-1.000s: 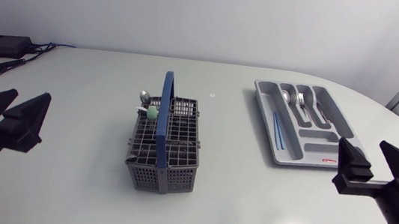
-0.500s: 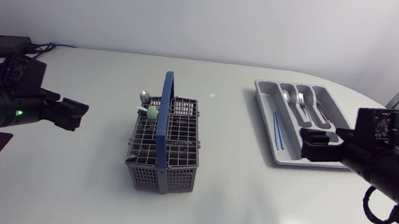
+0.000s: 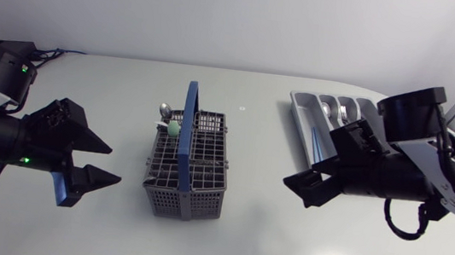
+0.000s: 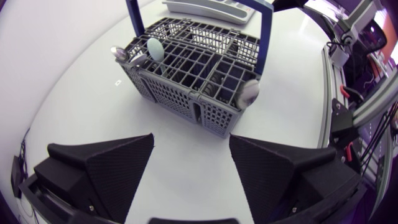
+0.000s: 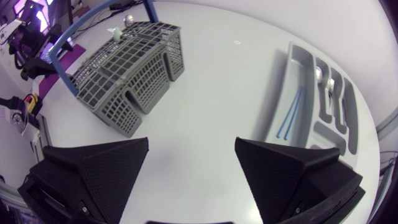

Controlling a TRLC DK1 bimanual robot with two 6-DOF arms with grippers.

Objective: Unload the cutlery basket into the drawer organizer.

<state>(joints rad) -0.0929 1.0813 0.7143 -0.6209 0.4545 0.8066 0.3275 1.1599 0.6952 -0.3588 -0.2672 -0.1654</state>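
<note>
Mid-table, the basket (image 3: 186, 170) runs lengthwise toward the far edge, cutlery (image 3: 165, 112) at its far end hard to make out, the organizer (image 3: 300, 112) to its right half hidden by the right arm (image 3: 395, 164), left gripper (image 3: 111, 166) and right gripper (image 3: 296, 189) both gaping empty.

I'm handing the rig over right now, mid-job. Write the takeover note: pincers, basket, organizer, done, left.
Left pincer: open, empty, beside the basket, not touching it.
Right pincer: open, empty, over the table between the basket and the drawer organizer.
Done: a spoon, forks and two blue sticks lie in the organizer.
Left: a second spoon and a pale green-ended piece stand at the basket's far end; more may be hidden inside.
</note>
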